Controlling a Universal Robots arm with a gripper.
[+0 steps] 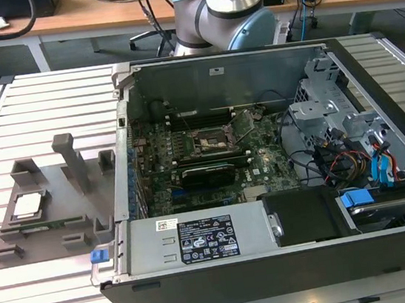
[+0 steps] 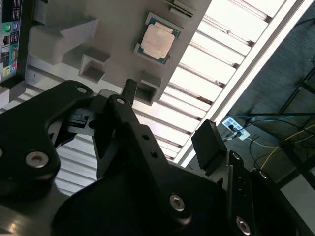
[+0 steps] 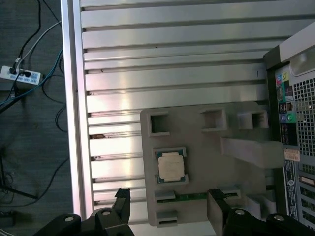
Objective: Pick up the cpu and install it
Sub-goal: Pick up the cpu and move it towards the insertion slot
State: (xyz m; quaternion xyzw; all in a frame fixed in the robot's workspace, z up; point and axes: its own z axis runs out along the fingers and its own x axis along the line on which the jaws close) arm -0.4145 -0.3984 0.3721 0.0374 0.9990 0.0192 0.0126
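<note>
Your pincer (image 3: 168,195) stands wide apart and empty, above the grey holder (image 3: 197,123) on the slatted worktop (image 3: 172,49). The cpu (image 3: 171,166) lies flat in its recess there, apart from the fingers. Risk noted: the recess walls sit close around the chip. An off-centre descent would likely strike them, or catch one edge and tilt it.

Cpu (image 3: 171,166), just ahead of the fingers (image 3: 121,204): pale metal lid, dull satin sheen, lightly mottled. Holder (image 3: 197,123) around it: grey matt plastic, smooth. Fingers: matt black, with bright steel screws further back. Table (image 3: 172,49) beyond the fingertips: ribbed bare aluminium, glossy glare. Case (image 1: 278,268): dark matt shell, bare grey steel inside.
</note>
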